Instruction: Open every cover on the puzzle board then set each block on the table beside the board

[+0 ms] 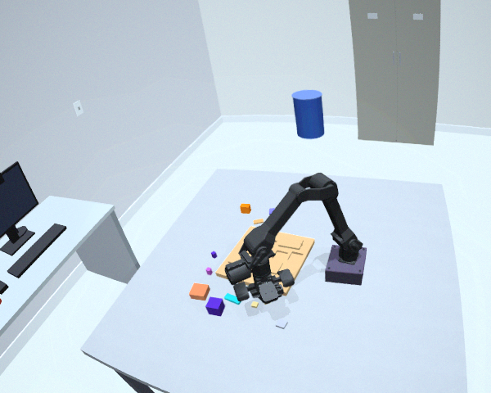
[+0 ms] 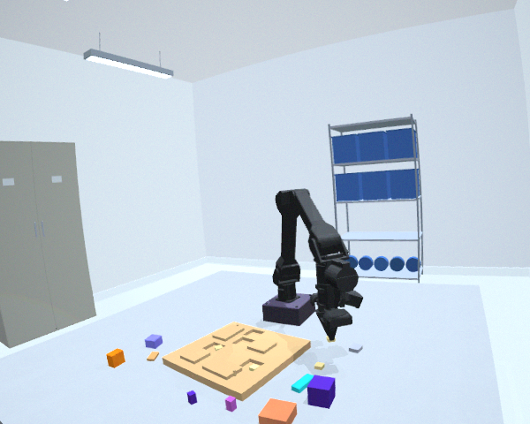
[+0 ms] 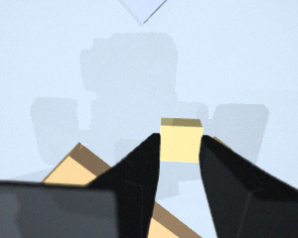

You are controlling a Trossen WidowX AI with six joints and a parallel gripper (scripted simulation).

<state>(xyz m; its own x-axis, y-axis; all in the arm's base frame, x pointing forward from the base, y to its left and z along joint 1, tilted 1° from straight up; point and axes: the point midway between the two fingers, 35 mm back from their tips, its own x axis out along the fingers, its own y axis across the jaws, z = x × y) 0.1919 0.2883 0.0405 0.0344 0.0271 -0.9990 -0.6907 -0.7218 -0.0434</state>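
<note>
My gripper (image 2: 331, 337) (image 3: 179, 142) is shut on a pale yellow block (image 3: 181, 145) and holds it above the table, just beyond the board's edge. The wooden puzzle board (image 1: 295, 262) (image 2: 292, 343) (image 3: 70, 171) lies flat, partly hidden by the arm in the top view. In the exterior view its raised covers, including one at the back (image 2: 229, 331) and one at the front (image 2: 222, 367), stand beside uncovered wells. One yellow block (image 2: 218, 347) sits in the left well and another (image 2: 253, 367) in the front well. A further yellow block (image 1: 254, 304) (image 2: 319, 365) lies on the table beside the board.
A flat grey piece (image 1: 281, 324) (image 2: 355, 348) (image 3: 143, 9) lies beyond the hand. A cyan bar (image 1: 232, 298) (image 2: 302, 382), purple cube (image 1: 214, 306) (image 2: 321, 391) and orange block (image 1: 199, 291) (image 2: 277, 412) lie near the board. Small pieces lie along its other sides.
</note>
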